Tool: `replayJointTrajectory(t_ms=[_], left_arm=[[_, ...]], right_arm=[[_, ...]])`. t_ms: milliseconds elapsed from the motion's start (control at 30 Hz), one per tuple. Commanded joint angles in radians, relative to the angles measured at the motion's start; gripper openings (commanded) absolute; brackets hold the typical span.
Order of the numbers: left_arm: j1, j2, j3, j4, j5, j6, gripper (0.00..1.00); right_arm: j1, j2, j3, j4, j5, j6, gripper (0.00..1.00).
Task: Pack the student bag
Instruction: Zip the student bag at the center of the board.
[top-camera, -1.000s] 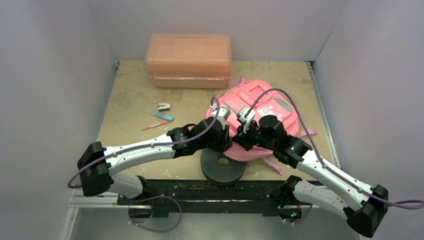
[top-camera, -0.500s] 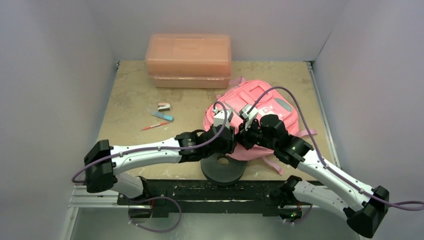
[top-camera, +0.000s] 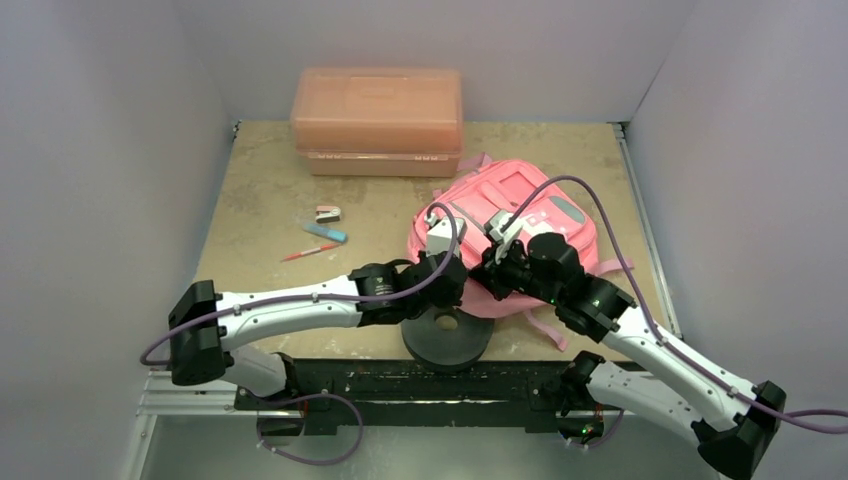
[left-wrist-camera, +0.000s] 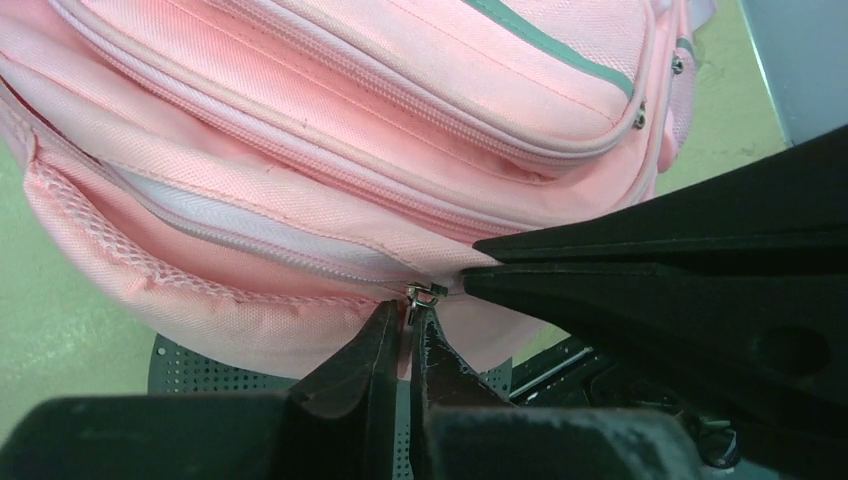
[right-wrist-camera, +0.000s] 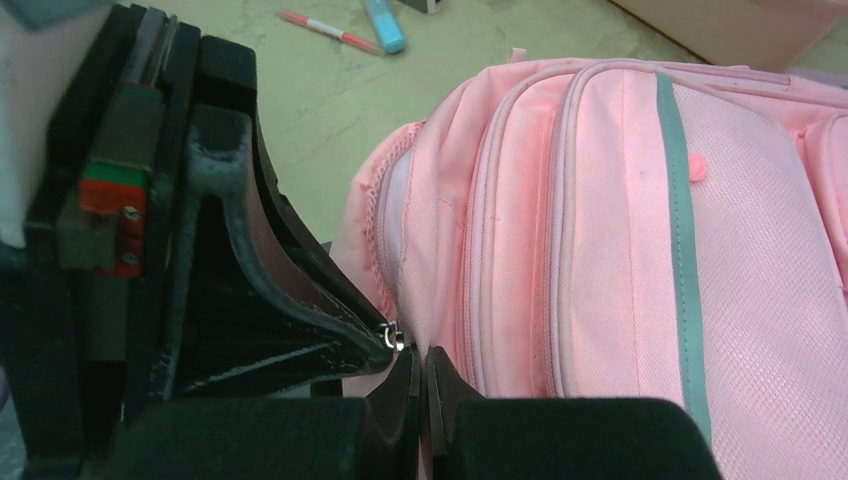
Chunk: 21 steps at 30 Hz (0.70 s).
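On the right half of the table (top-camera: 255, 190) we see the pink backpack (top-camera: 535, 205) lying with its front pockets up. Its near edge hangs over a black round disc (top-camera: 440, 342) that sits at the table's near edge between the two arms. Both arms reach inward and meet at that near edge of the backpack.

From the left wrist view, we find the left gripper (left-wrist-camera: 408, 322) with its jaws nearly pressed together. They are nipping the small metal zip pull (left-wrist-camera: 421, 294) at their very tips, where a zip line ends on the backpack's lower side. The right gripper (right-wrist-camera: 420, 378) comes in from the other side with its jaws pressed together. Its tips lie against the pink cloth just beside the zip pull, close to the tips of the left gripper. We cannot tell whether any cloth is caught between them.

A grey stripe (right-wrist-camera: 678, 210) runs down the front pocket in the right wrist view.

Close beside the backpack, at the far edge of the table, stands a salmon-coloured plastic box (top-camera: 378, 118) with its lid closed. On the left half of the table lie a red pen (top-camera: 308, 252), a light-blue marker (top-camera: 328, 234) just beyond it, and a small pink-and-white object (top-camera: 328, 213) that we cannot make out.
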Motion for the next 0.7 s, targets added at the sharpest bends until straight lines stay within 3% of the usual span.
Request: replayJointTrajectory(t_ms=[0,233,467,567,667], left_arm=[[0.008,-0.099,-0.072,-0.088,-0.004,0.116,0.0],[0.196,-0.14,-0.114,-0.041,0.269,0.247,0.0],[0.422,-0.123,-0.074,-0.137,0.304,0.353,0.0],[0.434,-0.133,-0.076,-0.12,0.373,0.408,0.0],[0.434,-0.135,-0.092,-0.067,0.55,0.478,0.0]], right_arm=[[-0.005,-0.088,0.029,0.069,0.092,-0.059,0.0],[-0.006,-0.109,-0.025,0.03,0.133,-0.144,0.0],[-0.006,-0.125,-0.012,-0.009,0.222,-0.175,0.0],[-0.007,-0.12,-0.01,-0.018,0.215,-0.187,0.0],[-0.007,-0.119,-0.01,-0.032,0.215,-0.217,0.0]])
